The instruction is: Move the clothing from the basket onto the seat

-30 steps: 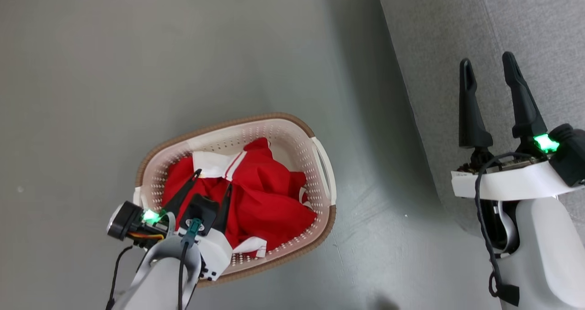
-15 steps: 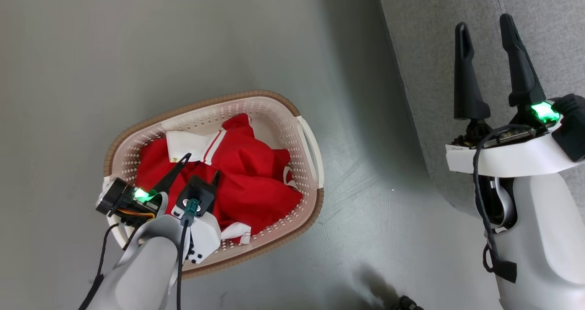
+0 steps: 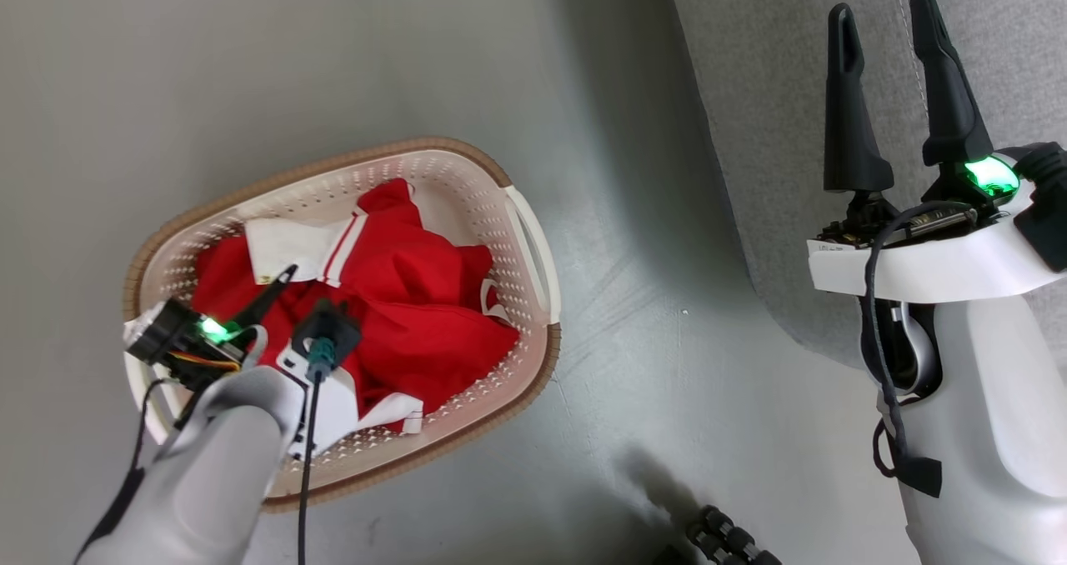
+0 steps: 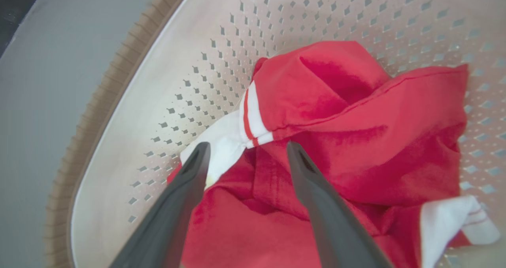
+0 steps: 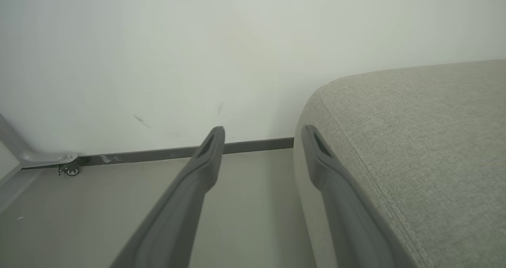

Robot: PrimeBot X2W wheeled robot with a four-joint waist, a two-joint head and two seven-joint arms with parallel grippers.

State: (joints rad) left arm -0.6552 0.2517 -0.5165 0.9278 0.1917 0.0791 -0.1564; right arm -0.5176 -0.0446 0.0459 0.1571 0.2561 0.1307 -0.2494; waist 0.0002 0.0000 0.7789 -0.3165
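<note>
L end effector (image 4: pixel 248 146): fingers apart, nothing held, poised inside basket (image 3: pixel 333 158) over red garment (image 3: pixel 417 298). Tips straddle its white striped trim (image 4: pixel 253 119). Garment is crumpled, wholly in basket, on floor (image 3: pixel 633 315) beside seat.

Judged step = grasp. To do it well:
- go straight down and close on a thick fold by the trim, not a single layer
- keep tips off the perforated wall
- lift until trailing cloth clears the rim w/o dragging basket

Seat (image 3: pixel 775 132) lies to the right. R end effector (image 3: pixel 881 7): fingers apart, empty, near seat edge.
</note>
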